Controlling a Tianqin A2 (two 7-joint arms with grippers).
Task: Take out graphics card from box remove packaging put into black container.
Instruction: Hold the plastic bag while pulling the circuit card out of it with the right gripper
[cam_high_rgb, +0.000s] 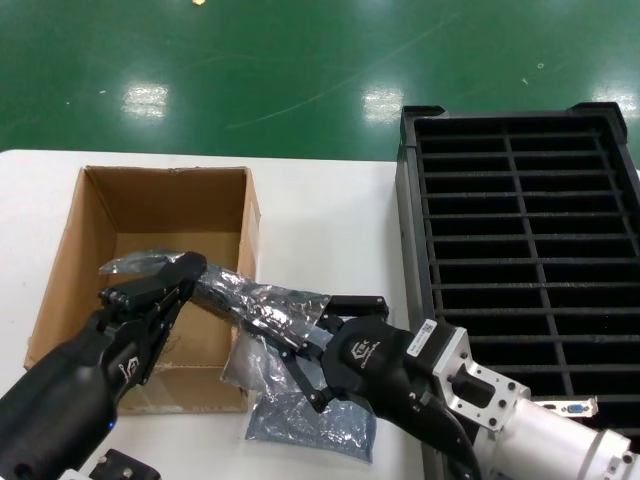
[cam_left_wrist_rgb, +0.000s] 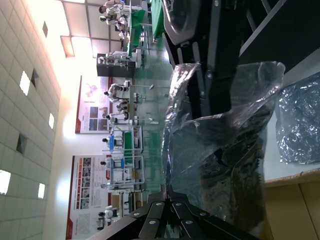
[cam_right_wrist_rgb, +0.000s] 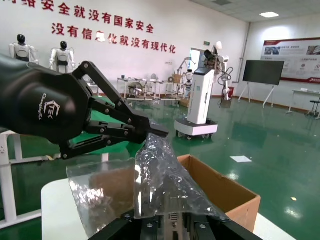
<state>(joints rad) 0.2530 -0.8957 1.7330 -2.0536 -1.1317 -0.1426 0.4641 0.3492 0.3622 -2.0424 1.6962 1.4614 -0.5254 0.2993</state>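
Two grippers share one bagged card (cam_high_rgb: 250, 305), held in the air over the box's (cam_high_rgb: 95, 220) right wall, near the table's (cam_high_rgb: 320, 215) front edge. Left gripper (cam_high_rgb: 185, 272) has its fingers pressed together on the bag (cam_high_rgb: 225, 298) at the end over the box; right gripper (cam_high_rgb: 300, 345) pinches the opposite end, just outside the box wall. The right wrist view confirms both pinches on crinkled film.

A second bag (cam_high_rgb: 310, 425) lies flat on the table below the right gripper, at the front edge; cannot tell whether anything is in it. Black container (cam_high_rgb: 520, 260) stands along the table's right side, and every slot visible from the head view shows only dark except one near the front, which holds a card with a metal bracket and blue port.

Handling, judged: the film is thin, soft and slick; it creases and gives no firm purchase. A pinch on film alone may let the card slide inside. The card itself looks rigid, light and fragile, a dark board dimly visible through the bag in the left wrist view. Best hold would be the board edges or the bracket, not the component face. To strip the bag, one gripper should clamp the card through the film while the other draws on the loose end.

Writing: a logo with small lettering on each gripper body, too small to read with confidence. Red Chinese characters on the far wall in the right wrist view read roughly 没有信息化就没有现代化. No print visible on box, bag or container.
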